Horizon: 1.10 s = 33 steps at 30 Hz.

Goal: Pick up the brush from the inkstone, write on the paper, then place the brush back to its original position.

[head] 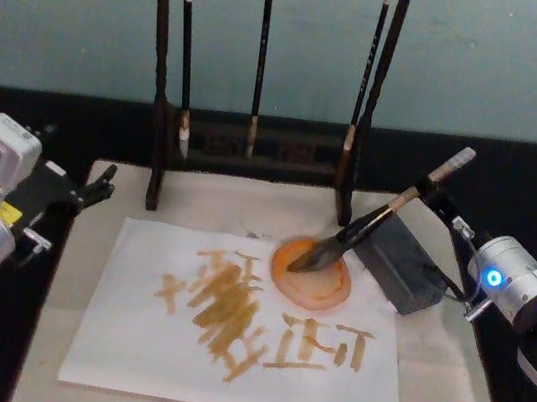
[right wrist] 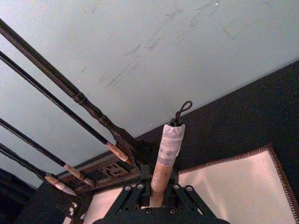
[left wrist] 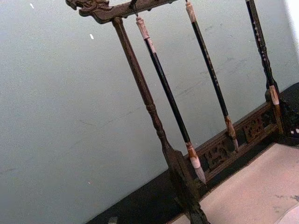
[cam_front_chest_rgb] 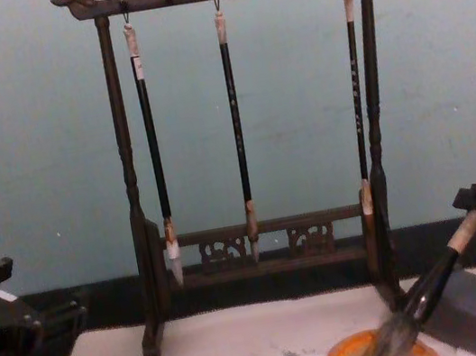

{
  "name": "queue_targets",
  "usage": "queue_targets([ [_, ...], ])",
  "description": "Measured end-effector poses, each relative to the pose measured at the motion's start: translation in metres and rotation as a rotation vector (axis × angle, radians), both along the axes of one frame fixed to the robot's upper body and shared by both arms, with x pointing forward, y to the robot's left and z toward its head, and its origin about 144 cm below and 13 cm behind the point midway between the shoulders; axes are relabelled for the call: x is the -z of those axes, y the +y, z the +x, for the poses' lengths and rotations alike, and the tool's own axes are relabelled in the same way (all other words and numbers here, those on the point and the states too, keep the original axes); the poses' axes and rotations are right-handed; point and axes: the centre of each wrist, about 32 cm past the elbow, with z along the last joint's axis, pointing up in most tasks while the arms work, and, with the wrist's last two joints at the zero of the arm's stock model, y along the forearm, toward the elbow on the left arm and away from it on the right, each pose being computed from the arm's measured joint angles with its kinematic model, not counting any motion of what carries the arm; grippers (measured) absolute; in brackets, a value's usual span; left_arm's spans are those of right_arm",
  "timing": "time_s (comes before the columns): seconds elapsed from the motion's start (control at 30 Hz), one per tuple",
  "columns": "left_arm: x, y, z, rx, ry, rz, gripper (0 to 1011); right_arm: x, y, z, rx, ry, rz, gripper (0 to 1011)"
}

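While the left claw [head: 97,188] hangs over the dark desk [head: 78,122] beside the beige mat [head: 443,389], its fingers wide apart, the paper [head: 126,342] lies flat on that mat, streaked orange. At its far right corner the brush [head: 366,226] leans with its bristles in the round orange dish [head: 331,289]. Its handle slants up into the right claw [head: 432,192], which is clamped on it above a grey block [head: 405,267].

head view: rack [head: 276,149] top cut off; right wrist: brush [right wrist: 166,156] bristles hidden.
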Motion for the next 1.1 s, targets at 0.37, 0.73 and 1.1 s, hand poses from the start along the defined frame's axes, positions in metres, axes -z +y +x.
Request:
queue_targets([
  [0.37, 0.000, 0.000, 0.000, 0.000, 0.000, 0.000, 1010, -0.011, 0.003, 0.001, -0.020, -0.057, 0.012, 176],
  [0.73, 0.000, 0.000, 0.000, 0.000, 0.000, 0.000, 1010, -0.033, 0.004, -0.001, -0.058, -0.171, 0.012, 176],
  [1.1, 0.000, 0.000, 0.000, 0.000, 0.000, 0.000, 1010, -0.054, 0.004, -0.007, -0.143, -0.334, -0.111, 176],
])
